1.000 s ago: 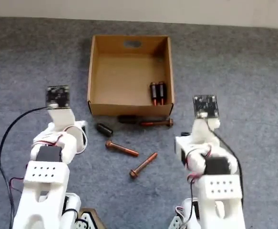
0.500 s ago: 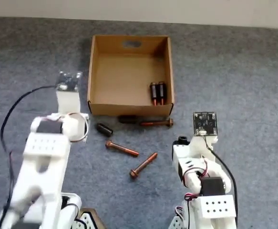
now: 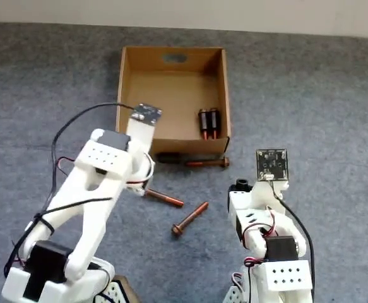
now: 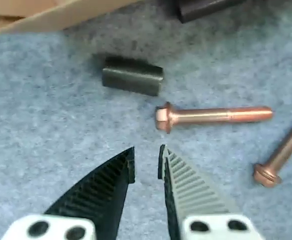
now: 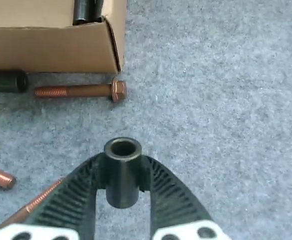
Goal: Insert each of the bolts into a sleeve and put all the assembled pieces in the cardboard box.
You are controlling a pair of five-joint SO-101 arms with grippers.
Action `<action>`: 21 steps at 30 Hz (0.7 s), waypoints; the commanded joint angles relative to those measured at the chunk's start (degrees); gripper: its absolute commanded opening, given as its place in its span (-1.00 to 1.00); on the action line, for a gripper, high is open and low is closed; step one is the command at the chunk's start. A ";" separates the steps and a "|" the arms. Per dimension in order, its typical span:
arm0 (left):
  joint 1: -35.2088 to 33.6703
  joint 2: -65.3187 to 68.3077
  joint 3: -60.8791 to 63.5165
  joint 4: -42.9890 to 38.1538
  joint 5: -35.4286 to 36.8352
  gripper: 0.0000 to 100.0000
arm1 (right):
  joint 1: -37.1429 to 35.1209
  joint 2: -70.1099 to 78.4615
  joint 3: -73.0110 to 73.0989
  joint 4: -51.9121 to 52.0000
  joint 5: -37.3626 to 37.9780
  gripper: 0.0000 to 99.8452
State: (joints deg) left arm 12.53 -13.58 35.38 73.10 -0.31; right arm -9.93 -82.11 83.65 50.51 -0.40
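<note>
**Left fingers nearly closed by a bolt head; right fingers clamped on a sleeve**

We see the left gripper (image 4: 147, 156) with its ribbed, wedge-shaped fingers a narrow slit apart and holding nothing; one finger is black, the other grey; just past their tips lies the nearest bolt (image 4: 213, 116), smooth and copper-coloured with a flanged hex head; beyond it is the loose sleeve (image 4: 132, 81), a short matt black cylinder on its side; a second bolt (image 4: 281, 155) lies aslant near by. The right gripper (image 5: 121, 161) clamps the held sleeve (image 5: 121, 186), a black tube whose round bore faces the camera; farther off a third bolt (image 5: 78, 91) lies along the front wall of the cardboard box (image 5: 50, 47), its threaded end towards another sleeve (image 5: 5, 81). Everything rests on nubbly grey carpet (image 3: 310, 95); two assembled pieces (image 3: 209, 123) lie in a corner of the box. Against half a second ago, the left arm has swung from beside the box in over the loose parts; the right arm has kept its place.
</note>
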 commanded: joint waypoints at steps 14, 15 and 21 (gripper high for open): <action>3.12 1.19 7.52 -16.62 -0.18 -0.79 | -0.57 -0.75 -0.48 -0.84 -0.44 -0.99; 2.68 1.80 7.52 -17.23 -0.18 -0.79 | -0.57 -0.75 -0.48 -0.84 -0.44 -0.99; 0.48 4.70 7.34 -19.25 -0.35 -0.79 | -0.57 -0.75 -0.48 -0.84 -0.44 -0.99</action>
State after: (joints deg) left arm 14.37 -9.45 43.03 54.81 -0.22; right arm -9.93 -82.11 83.65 50.51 -0.40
